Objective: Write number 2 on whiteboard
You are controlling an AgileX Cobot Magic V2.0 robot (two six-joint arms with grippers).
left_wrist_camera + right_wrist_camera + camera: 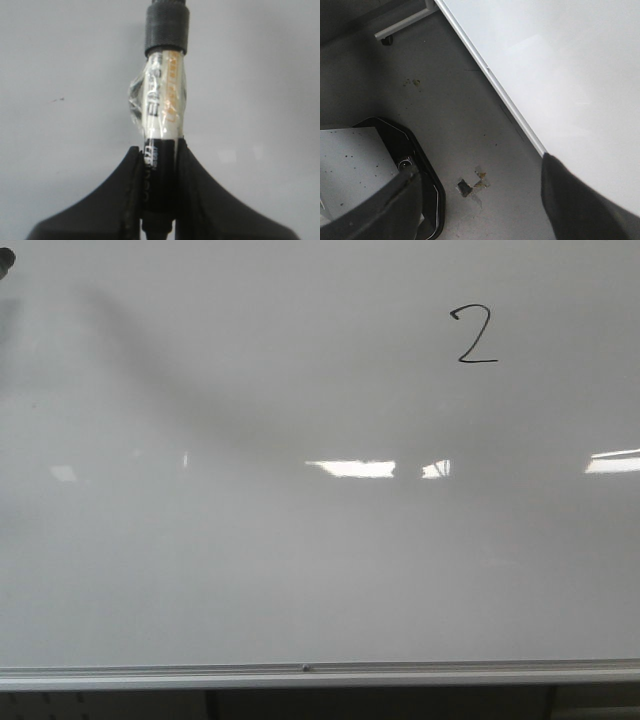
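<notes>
The whiteboard (300,540) fills the front view, with a silver rail (300,674) along its lower edge. A thin black number 2 (474,335) is drawn at its upper right. My left gripper (159,150) is shut on a black-and-white marker (162,105), which points at the board; its dark tip shows at the front view's top left corner (5,262). My right gripper (480,175) is open and empty, hanging over the grey floor beside the board's edge (490,75).
A black robot base (427,180) with a grey perforated top plate (350,160) lies below the right gripper. Tape scraps (472,185) are stuck to the floor. A white frame leg (402,25) stands behind the board.
</notes>
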